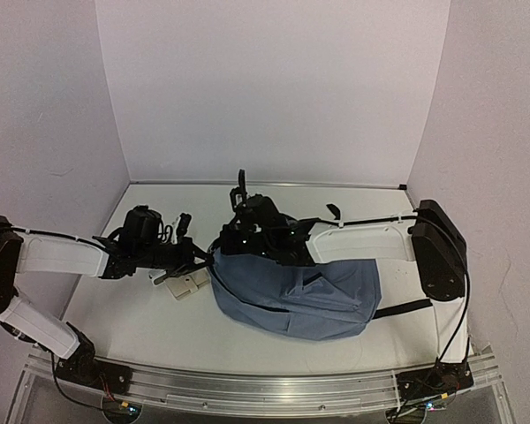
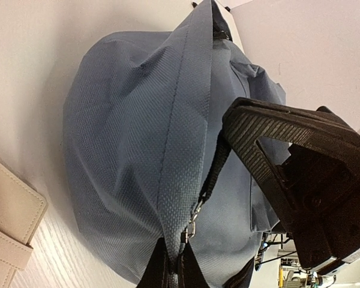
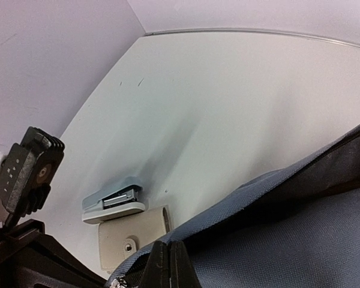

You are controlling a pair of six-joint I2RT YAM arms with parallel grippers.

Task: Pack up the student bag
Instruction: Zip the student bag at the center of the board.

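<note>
Left hand (image 2: pixel 174 267) clenched on student bag (image 2: pixel 126 150) edge | right hand (image 3: pixel 168 261) clenched likewise | interior hidden

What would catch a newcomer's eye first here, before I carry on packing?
The soft grey-blue fabric backpack lies mid-table. The left gripper and right gripper are both pinched shut on its end nearest the left arm. Just beyond that end, on the white table, sits a beige snap-fastened case with a small grey stapler right beside it.
</note>
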